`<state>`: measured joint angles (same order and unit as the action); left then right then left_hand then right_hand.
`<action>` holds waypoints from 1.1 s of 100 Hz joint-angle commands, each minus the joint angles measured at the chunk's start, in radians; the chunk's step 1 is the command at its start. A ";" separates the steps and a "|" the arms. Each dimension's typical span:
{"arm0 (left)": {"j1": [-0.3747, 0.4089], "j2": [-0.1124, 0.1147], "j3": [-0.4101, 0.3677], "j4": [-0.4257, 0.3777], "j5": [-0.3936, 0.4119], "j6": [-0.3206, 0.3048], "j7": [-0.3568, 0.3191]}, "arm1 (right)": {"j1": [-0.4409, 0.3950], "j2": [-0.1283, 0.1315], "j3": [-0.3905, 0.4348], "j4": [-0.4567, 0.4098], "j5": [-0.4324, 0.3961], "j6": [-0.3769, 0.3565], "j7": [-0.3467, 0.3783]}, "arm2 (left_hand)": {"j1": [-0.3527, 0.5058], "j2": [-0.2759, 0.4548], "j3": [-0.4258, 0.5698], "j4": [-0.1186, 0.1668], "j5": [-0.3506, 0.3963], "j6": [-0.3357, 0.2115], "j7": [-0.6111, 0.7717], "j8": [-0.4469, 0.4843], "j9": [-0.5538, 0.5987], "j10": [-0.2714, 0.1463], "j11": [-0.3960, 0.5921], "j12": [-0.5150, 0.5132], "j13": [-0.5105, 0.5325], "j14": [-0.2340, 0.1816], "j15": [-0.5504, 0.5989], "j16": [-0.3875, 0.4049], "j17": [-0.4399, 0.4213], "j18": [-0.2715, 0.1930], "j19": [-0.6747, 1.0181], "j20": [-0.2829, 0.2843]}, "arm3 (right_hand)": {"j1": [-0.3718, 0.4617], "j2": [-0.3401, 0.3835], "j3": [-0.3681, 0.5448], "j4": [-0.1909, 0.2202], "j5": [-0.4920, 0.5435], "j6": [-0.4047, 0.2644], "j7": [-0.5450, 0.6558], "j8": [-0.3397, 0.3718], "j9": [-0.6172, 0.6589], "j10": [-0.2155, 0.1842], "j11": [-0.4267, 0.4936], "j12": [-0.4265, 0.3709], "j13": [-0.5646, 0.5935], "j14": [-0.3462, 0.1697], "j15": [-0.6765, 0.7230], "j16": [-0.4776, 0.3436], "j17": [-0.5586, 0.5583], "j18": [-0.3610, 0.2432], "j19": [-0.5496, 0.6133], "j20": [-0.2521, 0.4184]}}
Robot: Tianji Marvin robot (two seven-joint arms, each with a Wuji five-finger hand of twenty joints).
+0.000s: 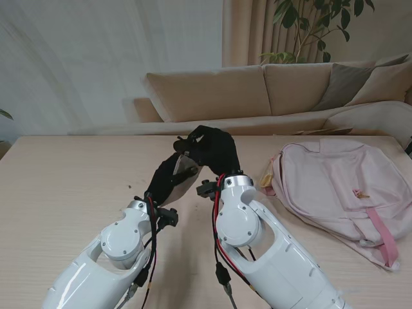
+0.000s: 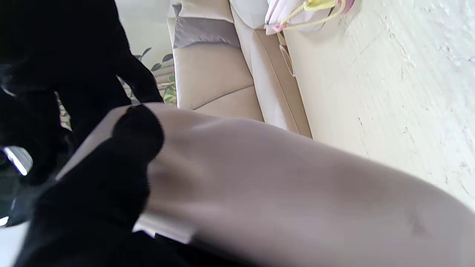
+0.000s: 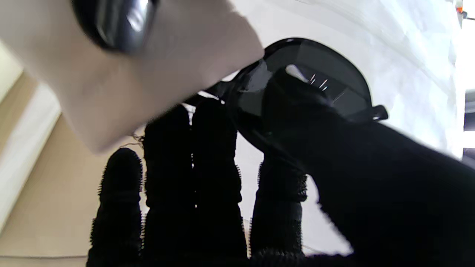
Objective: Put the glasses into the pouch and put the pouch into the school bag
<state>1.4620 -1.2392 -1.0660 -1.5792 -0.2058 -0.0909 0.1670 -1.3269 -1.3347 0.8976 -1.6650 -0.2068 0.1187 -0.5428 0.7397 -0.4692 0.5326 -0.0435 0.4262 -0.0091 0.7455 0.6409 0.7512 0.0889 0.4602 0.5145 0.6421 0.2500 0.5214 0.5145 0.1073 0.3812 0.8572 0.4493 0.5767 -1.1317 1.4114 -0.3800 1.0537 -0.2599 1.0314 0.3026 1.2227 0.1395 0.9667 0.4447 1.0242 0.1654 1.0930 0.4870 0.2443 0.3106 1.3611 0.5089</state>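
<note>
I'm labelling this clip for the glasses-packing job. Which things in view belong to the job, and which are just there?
Part of the job:
- glasses, dark-lensed, in the right hand
- pouch, beige, held by the left hand
- school bag, pink, lying on the table to the right

Just there:
- sofa beyond the table
- plant
- curtain

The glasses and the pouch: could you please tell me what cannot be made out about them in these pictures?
- Stand view: the glasses are barely visible behind the right hand.
- Right wrist view: one lens shows; the blurred pouch covers the rest, so how deep the glasses sit is unclear.
- Left wrist view: the pouch fills the frame and its opening is hidden by the left hand.
- School bag: its opening is not visible.
</note>
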 commanded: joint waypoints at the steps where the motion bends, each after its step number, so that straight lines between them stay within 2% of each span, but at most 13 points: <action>1: -0.005 0.003 -0.004 -0.021 0.019 -0.010 -0.044 | -0.012 0.002 -0.002 -0.003 0.006 0.002 0.024 | -0.048 -0.040 0.014 0.015 -0.029 -0.033 -0.069 -0.090 -0.037 -0.026 0.015 -0.016 -0.022 -0.047 -0.007 -0.004 -0.006 -0.025 -0.015 -0.014 | 0.068 0.015 0.111 -0.003 0.120 -0.019 0.122 0.017 0.048 0.039 -0.029 -0.015 0.032 -0.018 0.010 -0.011 0.008 -0.017 0.004 0.009; 18: -0.010 0.015 -0.009 -0.034 0.044 0.015 -0.082 | -0.013 0.007 0.000 -0.014 0.022 0.002 0.047 | -0.002 -0.078 0.065 0.016 0.068 -0.014 -0.083 -0.166 0.005 -0.015 0.042 -0.007 0.007 -0.037 0.034 0.021 -0.004 -0.025 -0.008 -0.011 | 0.076 0.016 0.110 0.000 0.123 -0.019 0.123 0.023 0.056 0.041 -0.037 -0.013 0.037 -0.016 0.005 -0.006 0.019 -0.025 0.003 0.007; 27: -0.016 0.015 -0.005 -0.033 0.047 0.021 -0.084 | -0.013 0.009 0.000 -0.019 0.023 0.006 0.056 | 0.047 -0.055 0.064 -0.011 0.136 -0.078 -0.049 -0.192 0.035 -0.042 0.075 0.029 0.018 -0.040 0.062 0.039 -0.009 -0.023 -0.001 -0.007 | 0.073 0.013 0.108 0.000 0.123 -0.020 0.123 0.029 0.064 0.041 -0.042 -0.010 0.048 -0.017 -0.001 -0.004 0.025 -0.028 0.002 0.006; 31: -0.018 0.011 -0.002 -0.033 0.041 0.020 -0.074 | -0.013 0.008 0.001 -0.018 0.023 0.007 0.054 | 0.131 -0.060 -0.019 -0.015 0.182 -0.128 0.018 -0.220 0.081 -0.050 0.042 0.160 0.028 -0.040 0.073 0.042 -0.009 -0.020 0.003 -0.005 | 0.065 0.016 0.109 -0.002 0.120 -0.022 0.121 0.029 0.069 0.040 -0.041 -0.007 0.059 -0.021 -0.003 0.000 0.035 -0.027 0.003 0.006; 41: -0.017 0.002 0.002 -0.035 0.023 0.020 -0.048 | -0.015 0.008 0.007 -0.018 0.028 0.003 0.049 | 0.198 -0.001 -0.084 -0.008 0.243 -0.229 0.174 -0.111 0.133 -0.058 -0.005 0.243 0.033 -0.041 0.083 0.045 -0.015 -0.023 0.003 -0.005 | 0.075 0.105 0.092 0.030 0.094 -0.020 0.084 0.049 0.066 0.042 -0.031 0.019 0.062 -0.021 -0.015 0.029 0.032 -0.005 -0.013 -0.001; 60: -0.001 -0.011 -0.006 -0.053 -0.005 0.025 0.002 | -0.008 0.028 0.021 0.007 -0.073 -0.014 0.056 | 0.204 0.035 -0.093 -0.018 0.254 -0.220 0.165 -0.085 0.143 -0.044 -0.020 0.239 0.038 -0.035 0.087 0.044 -0.015 -0.020 0.008 -0.002 | 0.038 0.211 0.013 0.051 -0.006 0.004 0.020 -0.028 -0.091 0.024 -0.021 0.042 -0.089 -0.046 -0.044 0.018 -0.074 0.006 -0.060 -0.023; 75: 0.006 -0.016 -0.010 -0.065 -0.010 0.027 0.027 | -0.006 0.059 0.030 0.007 -0.146 -0.009 0.122 | 0.199 0.041 -0.104 -0.020 0.246 -0.208 0.149 -0.084 0.137 -0.046 -0.015 0.238 0.037 -0.034 0.090 0.044 -0.014 -0.018 0.015 0.001 | -0.051 0.325 -0.076 0.071 -0.220 0.079 -0.168 -0.101 -0.458 0.007 -0.040 -0.005 -0.368 -0.049 -0.146 0.037 -0.241 -0.079 -0.106 -0.022; 79: 0.006 -0.017 -0.010 -0.067 -0.008 0.027 0.030 | -0.004 0.069 0.030 0.009 -0.177 -0.007 0.139 | 0.198 0.041 -0.107 -0.020 0.246 -0.208 0.148 -0.083 0.137 -0.047 -0.013 0.237 0.038 -0.035 0.091 0.044 -0.014 -0.018 0.016 0.002 | -0.082 0.374 -0.072 0.132 -0.270 0.093 -0.296 -0.050 -0.568 -0.009 -0.066 -0.010 -0.444 -0.065 -0.184 0.035 -0.283 -0.104 -0.128 -0.009; 81: 0.006 -0.017 -0.010 -0.067 -0.007 0.027 0.030 | -0.002 0.075 0.029 0.012 -0.199 -0.008 0.148 | 0.198 0.042 -0.107 -0.019 0.245 -0.206 0.147 -0.083 0.135 -0.042 -0.013 0.236 0.038 -0.036 0.091 0.044 -0.014 -0.018 0.016 0.002 | -0.105 0.403 -0.075 0.203 -0.315 0.105 -0.356 -0.006 -0.623 -0.020 -0.083 -0.015 -0.476 -0.075 -0.209 0.028 -0.298 -0.112 -0.140 -0.003; 84: 0.005 -0.017 -0.010 -0.066 -0.005 0.027 0.031 | 0.001 0.084 0.029 0.017 -0.231 -0.012 0.163 | 0.200 0.043 -0.107 -0.019 0.246 -0.202 0.146 -0.082 0.137 -0.041 -0.010 0.236 0.040 -0.035 0.092 0.044 -0.013 -0.019 0.017 0.002 | -0.125 0.431 -0.096 0.234 -0.414 0.116 -0.393 0.022 -0.707 -0.038 -0.103 -0.021 -0.525 -0.096 -0.248 0.015 -0.318 -0.121 -0.156 -0.002; 91: 0.004 -0.017 -0.010 -0.065 -0.003 0.027 0.033 | 0.011 0.105 0.030 0.033 -0.305 -0.034 0.193 | 0.201 0.043 -0.108 -0.018 0.255 -0.194 0.149 -0.081 0.147 -0.042 -0.004 0.237 0.047 -0.036 0.097 0.045 -0.010 -0.018 0.021 0.004 | -0.155 0.448 -0.131 0.236 -0.656 0.129 -0.352 0.041 -0.848 -0.076 -0.116 -0.030 -0.590 -0.138 -0.317 -0.014 -0.325 -0.128 -0.172 -0.001; 96: 0.003 -0.018 -0.009 -0.063 -0.003 0.028 0.036 | 0.013 0.111 0.034 0.037 -0.314 -0.059 0.202 | 0.200 0.042 -0.110 -0.018 0.256 -0.189 0.150 -0.081 0.149 -0.042 -0.001 0.238 0.049 -0.036 0.100 0.046 -0.009 -0.019 0.024 0.005 | -0.161 0.455 -0.138 0.235 -0.774 0.116 -0.276 -0.015 -0.917 -0.097 -0.125 -0.046 -0.630 -0.162 -0.363 -0.035 -0.324 -0.142 -0.212 -0.013; 110: 0.001 -0.023 -0.006 -0.060 -0.002 0.035 0.051 | 0.005 0.119 0.053 0.027 -0.329 -0.112 0.203 | 0.205 0.038 -0.106 -0.014 0.267 -0.177 0.161 -0.076 0.167 -0.044 0.008 0.250 0.060 -0.032 0.115 0.051 -0.005 -0.015 0.034 0.011 | -0.177 0.442 -0.159 0.229 -0.883 0.141 -0.263 -0.027 -0.992 -0.115 -0.148 -0.059 -0.674 -0.192 -0.422 -0.063 -0.330 -0.148 -0.270 -0.034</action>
<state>1.4651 -1.2491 -1.0724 -1.6280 -0.2086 -0.0573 0.2248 -1.3148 -1.2212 0.9416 -1.6293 -0.4913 -0.0071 -0.3519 0.9229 -0.4764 0.4416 -0.0579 0.6307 -0.0995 0.8293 0.5291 0.8919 0.0655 0.4501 0.7410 0.6696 0.2388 0.6075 0.5498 0.1023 0.3745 0.8552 0.4445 0.4237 -0.6847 1.2753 -0.1918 0.2235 -0.1257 0.7573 0.2825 0.2684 0.0648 0.8355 0.4008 0.3935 0.0104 0.6961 0.4379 -0.0688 0.1972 1.1208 0.4836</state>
